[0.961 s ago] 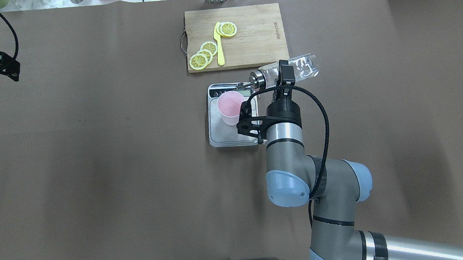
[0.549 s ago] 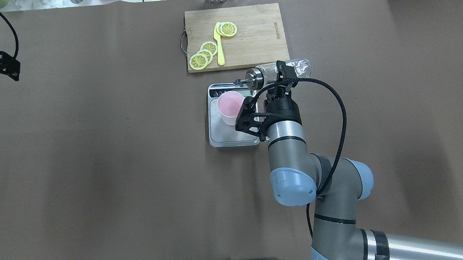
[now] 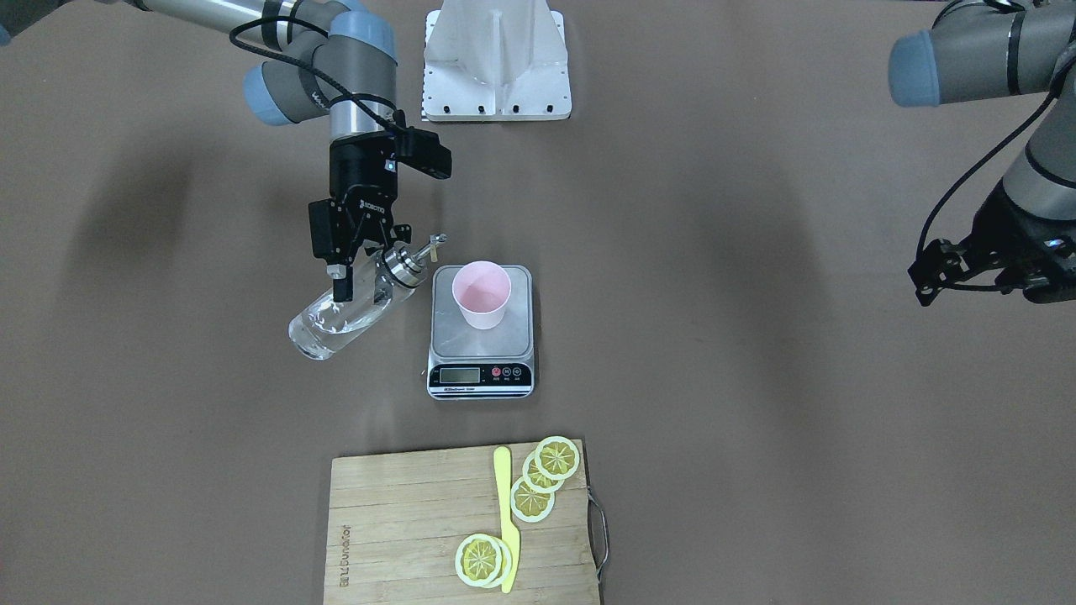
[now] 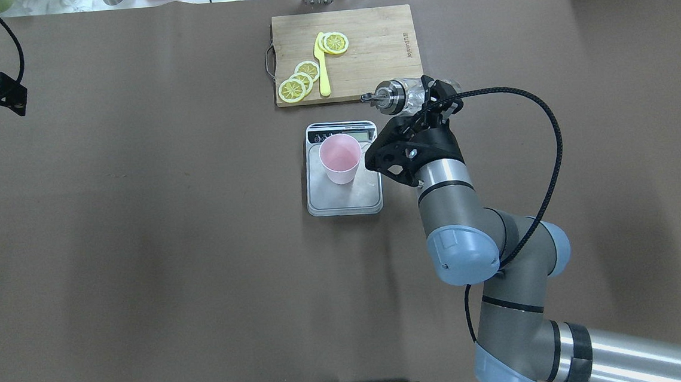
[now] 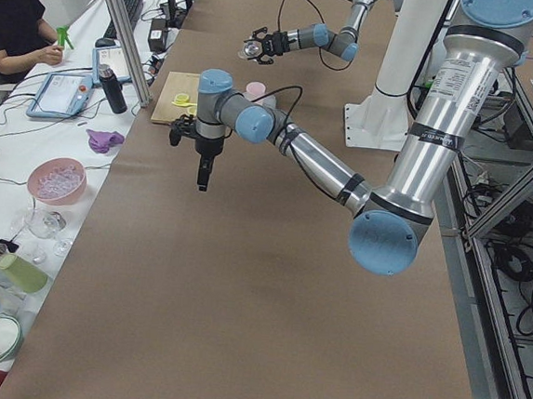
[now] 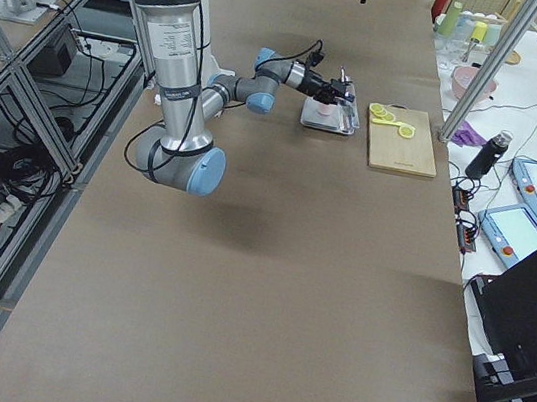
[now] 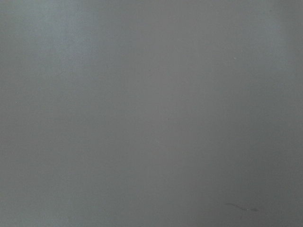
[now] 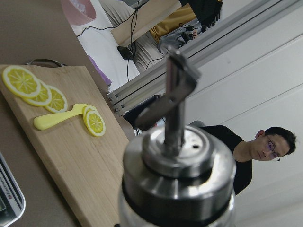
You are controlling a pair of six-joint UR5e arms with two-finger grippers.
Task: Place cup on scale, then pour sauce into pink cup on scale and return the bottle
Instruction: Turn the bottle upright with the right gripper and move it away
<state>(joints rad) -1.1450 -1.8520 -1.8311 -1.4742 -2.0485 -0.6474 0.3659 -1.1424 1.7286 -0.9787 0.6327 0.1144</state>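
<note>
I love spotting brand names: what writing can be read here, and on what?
"ROBOTIQ", faint: on the right gripper holding the bottle.
Branded mark on the cutting board: too blurred to read.
Display and button marks on the scale: too small to read.

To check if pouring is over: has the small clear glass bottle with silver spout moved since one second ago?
Yes. In the overhead view the bottle has drawn back from the silver rectangular scale toward the wooden cutting board.

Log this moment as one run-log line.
right tool: gripping bottle | bottle: tilted, spout off the cup | cup: upright on scale | left tool: far aside, empty, open or shut unclear
</note>
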